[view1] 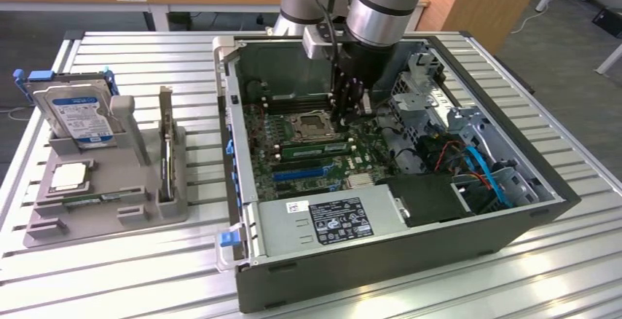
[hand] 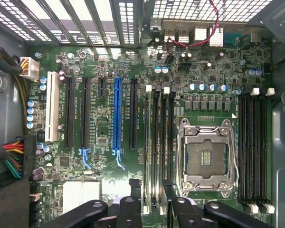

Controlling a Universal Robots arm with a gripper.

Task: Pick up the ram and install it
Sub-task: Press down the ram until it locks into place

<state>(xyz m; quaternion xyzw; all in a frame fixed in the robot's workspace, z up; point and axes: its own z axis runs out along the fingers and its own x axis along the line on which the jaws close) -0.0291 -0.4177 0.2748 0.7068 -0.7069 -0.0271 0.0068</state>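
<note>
On the slatted tabletop point(view1: 127, 275) lies an open computer case point(view1: 389, 261) with the motherboard point(view1: 255, 138) and a power supply point(view1: 325, 221) inside. The ram point(view1: 316, 146) stands in a memory slot just beside the empty processor socket point(view1: 309, 122). The end effector point(view1: 347, 115) hangs close above it with fingers point(hand: 134, 190) spread, gripping nothing. A grey holder point(view1: 107, 221) beside the case contains a hard drive point(view1: 73, 111), a processor chip point(view1: 70, 177) and an expansion card point(view1: 167, 144).
</note>
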